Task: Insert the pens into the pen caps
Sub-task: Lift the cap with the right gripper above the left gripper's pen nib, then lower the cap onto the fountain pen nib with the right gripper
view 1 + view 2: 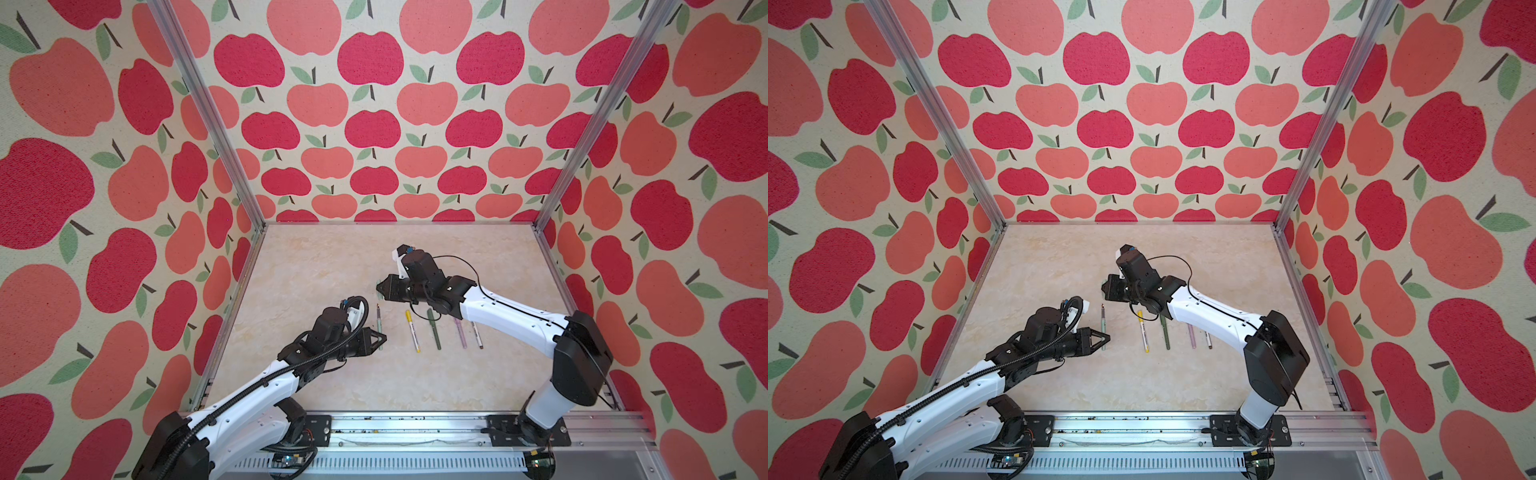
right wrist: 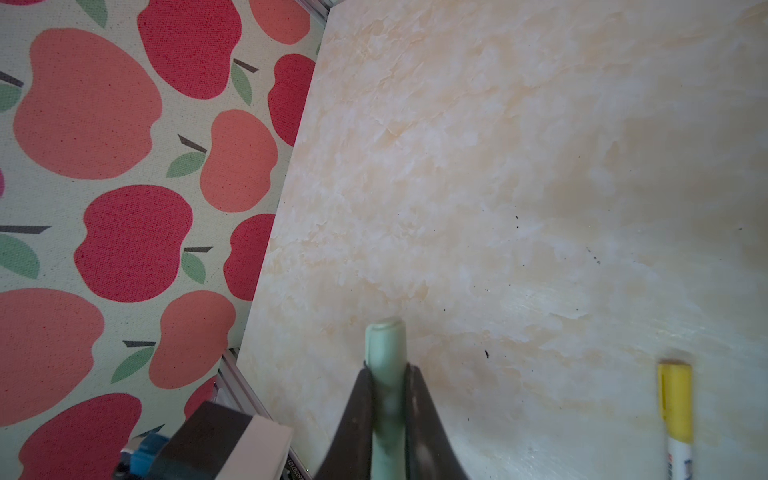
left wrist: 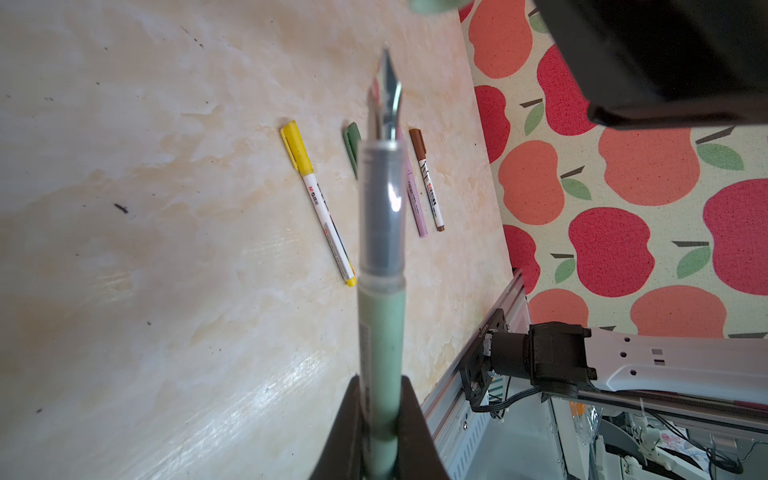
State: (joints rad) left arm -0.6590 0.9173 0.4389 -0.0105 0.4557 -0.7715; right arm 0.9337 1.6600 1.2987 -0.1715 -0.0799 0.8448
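You had the left jaws closed on the tail end of the pale green pen (image 3: pixel 380 249), leaving its front half and dark nib free. That seems a sensible hold, since the nib end is what has to enter a cap. In both top views the pen pointed toward 12 o'clock. The right jaws, clamped on the pale green cap (image 2: pixel 386 353), waited at 12 o'clock of the nib, near it but apart. The cap stuck out past the jaw tips, so the pen looked to have room to slide in; I could not tell which end faced the nib. At 3 o'clock of the held pen, the yellow pen (image 1: pixel 412 331), dark green pen (image 1: pixel 434 330), pink pen (image 1: pixel 460 333) and brown pen (image 1: pixel 477 334) lay side by side on the counter (image 1: pixel 332 270). The left wrist view showed caps on the yellow, dark green and brown ones — the pink pen's front end was hidden. I judge this pair was the last to join.
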